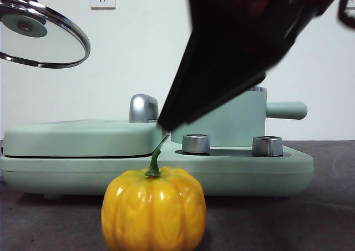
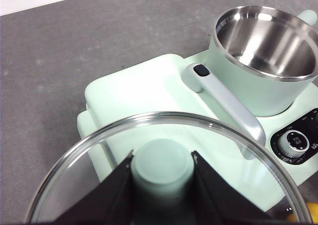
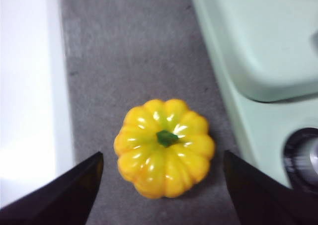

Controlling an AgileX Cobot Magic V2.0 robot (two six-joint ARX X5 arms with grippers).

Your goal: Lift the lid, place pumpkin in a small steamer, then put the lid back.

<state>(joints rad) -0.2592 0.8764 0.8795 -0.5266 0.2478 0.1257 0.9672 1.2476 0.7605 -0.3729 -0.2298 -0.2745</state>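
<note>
Front view: lid (image 1: 41, 35) held high at one side, pumpkin (image 1: 153, 209) on the table (image 1: 327, 218) before the base unit (image 1: 155, 168), a dark arm slanting down toward its stem. Left wrist view: left claw (image 2: 162, 170) clamped on the lid's knob, steamer (image 2: 263, 76) uncovered and empty. Right wrist view: right claw (image 3: 161, 185) spread wide, holding nothing, pumpkin directly below between its jaws, stem up, so clearly the nearer arm.
</note>
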